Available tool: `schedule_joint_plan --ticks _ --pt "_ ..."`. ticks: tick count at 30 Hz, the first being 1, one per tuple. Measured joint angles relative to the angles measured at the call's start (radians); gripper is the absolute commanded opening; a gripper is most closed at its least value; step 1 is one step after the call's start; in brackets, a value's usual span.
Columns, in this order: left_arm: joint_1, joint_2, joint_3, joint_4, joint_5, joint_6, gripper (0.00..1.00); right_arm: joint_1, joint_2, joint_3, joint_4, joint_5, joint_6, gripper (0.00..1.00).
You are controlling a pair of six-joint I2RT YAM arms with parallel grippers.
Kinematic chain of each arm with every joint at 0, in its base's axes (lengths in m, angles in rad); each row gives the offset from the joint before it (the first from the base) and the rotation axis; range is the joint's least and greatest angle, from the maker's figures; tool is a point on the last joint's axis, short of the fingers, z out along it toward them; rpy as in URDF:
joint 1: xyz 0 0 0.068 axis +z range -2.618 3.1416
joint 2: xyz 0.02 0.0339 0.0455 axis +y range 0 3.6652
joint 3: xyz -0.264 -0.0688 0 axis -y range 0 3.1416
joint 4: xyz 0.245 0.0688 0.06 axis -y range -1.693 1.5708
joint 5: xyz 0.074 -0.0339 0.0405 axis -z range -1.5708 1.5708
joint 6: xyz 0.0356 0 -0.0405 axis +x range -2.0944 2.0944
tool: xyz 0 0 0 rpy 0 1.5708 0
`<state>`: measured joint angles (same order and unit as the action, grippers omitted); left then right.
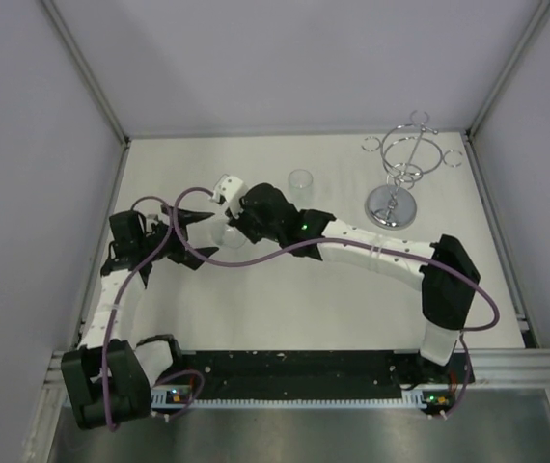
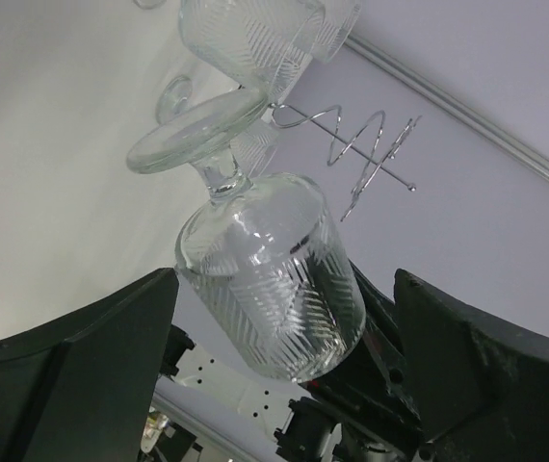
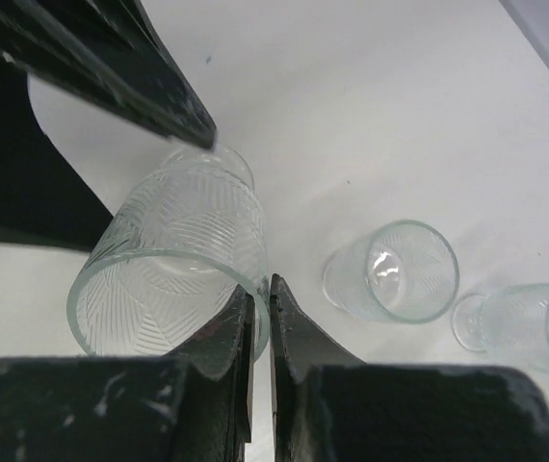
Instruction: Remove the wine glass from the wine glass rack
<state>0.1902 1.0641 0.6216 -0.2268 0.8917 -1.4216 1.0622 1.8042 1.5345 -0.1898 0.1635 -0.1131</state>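
We see a clear wine glass (image 3: 173, 260) with a cut herringbone pattern, a short stem and a round foot. It is tilted over the matte white table (image 1: 304, 318), left of centre and well apart from the wine glass rack (image 1: 392, 207), a shiny silver wire stand at the table's 2 o'clock. The right gripper (image 3: 260, 318) pinches the glass's rim at its 5 o'clock, fingers almost together, while the left gripper (image 2: 286, 279) is spread wide, its black fingers flanking the bowl.
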Motion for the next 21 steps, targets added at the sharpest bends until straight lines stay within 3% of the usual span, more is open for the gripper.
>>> schedule_joint_plan --ticks 4,11,21 --pt "0.043 -0.048 -0.026 0.007 -0.009 0.027 0.99 -0.04 -0.078 -0.069 -0.064 -0.045 -0.087 0.0" --pt "0.09 -0.081 -0.079 0.03 -0.028 0.098 0.98 -0.11 -0.21 -0.095 -0.329 -0.169 -0.302 0.0" --pt "0.104 -0.109 -0.086 0.043 -0.066 0.269 0.98 -0.118 -0.23 -0.147 -0.496 -0.218 -0.507 0.0"
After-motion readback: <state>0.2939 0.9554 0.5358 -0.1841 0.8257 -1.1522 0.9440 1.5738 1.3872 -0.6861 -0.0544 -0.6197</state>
